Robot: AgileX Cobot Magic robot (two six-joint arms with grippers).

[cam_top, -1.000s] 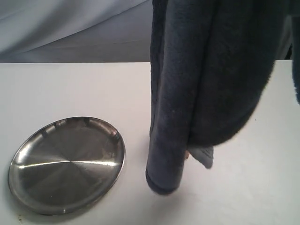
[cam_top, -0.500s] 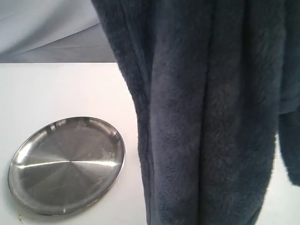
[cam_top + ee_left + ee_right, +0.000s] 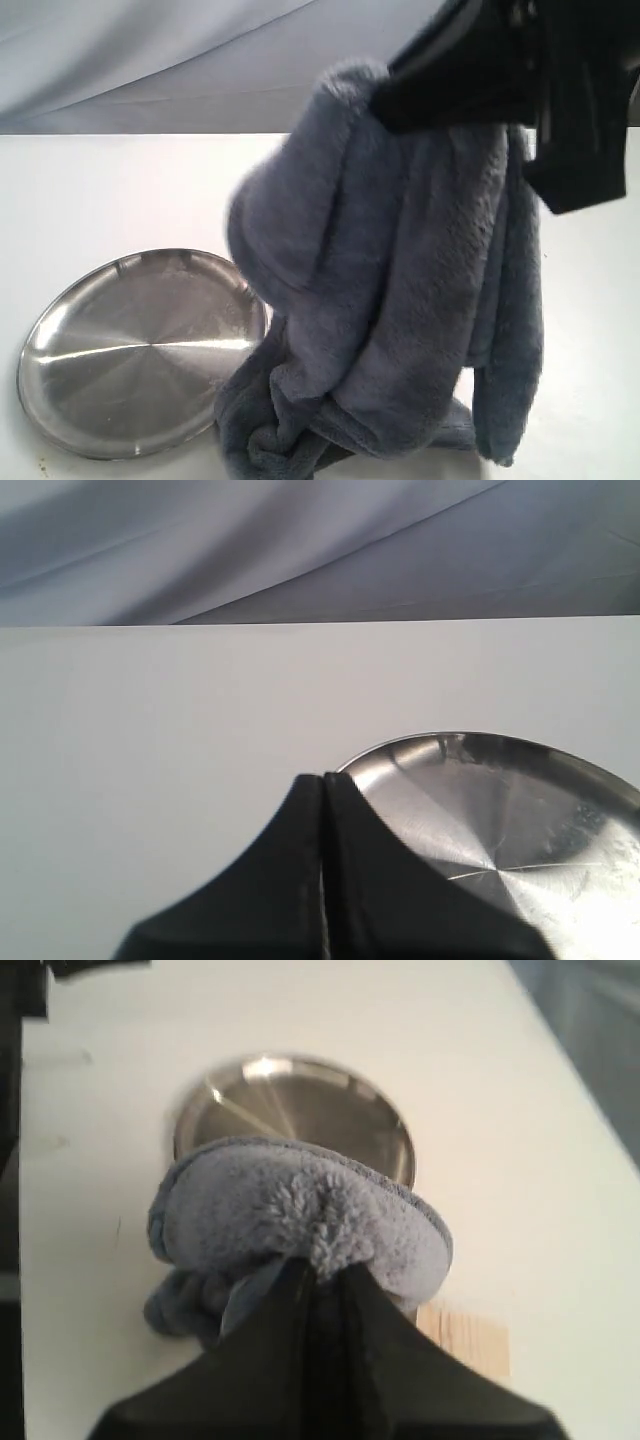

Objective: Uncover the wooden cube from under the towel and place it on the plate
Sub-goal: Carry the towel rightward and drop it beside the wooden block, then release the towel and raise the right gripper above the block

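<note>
My right gripper (image 3: 322,1272) is shut on the fluffy grey towel (image 3: 400,300), pinching a fold of it. In the exterior view the towel hangs from the black right arm (image 3: 480,70) at the upper right. Its lower end lies bunched on the table against the steel plate (image 3: 140,350). The pale wooden cube (image 3: 465,1338) shows bare on the table in the right wrist view, beside the towel (image 3: 300,1210); the exterior view hides it behind the cloth. The plate (image 3: 300,1105) lies beyond the towel. My left gripper (image 3: 323,778) is shut and empty, low beside the plate (image 3: 520,820).
A white table (image 3: 120,190) carries everything. A pale draped backdrop (image 3: 150,60) runs behind its far edge. In the right wrist view the table's edge (image 3: 570,1050) runs well away from the plate and cube.
The towel hung close and dark across the exterior view; now it has swung left and lower, its end bunched beside the plate, and the right arm shows at the top.
</note>
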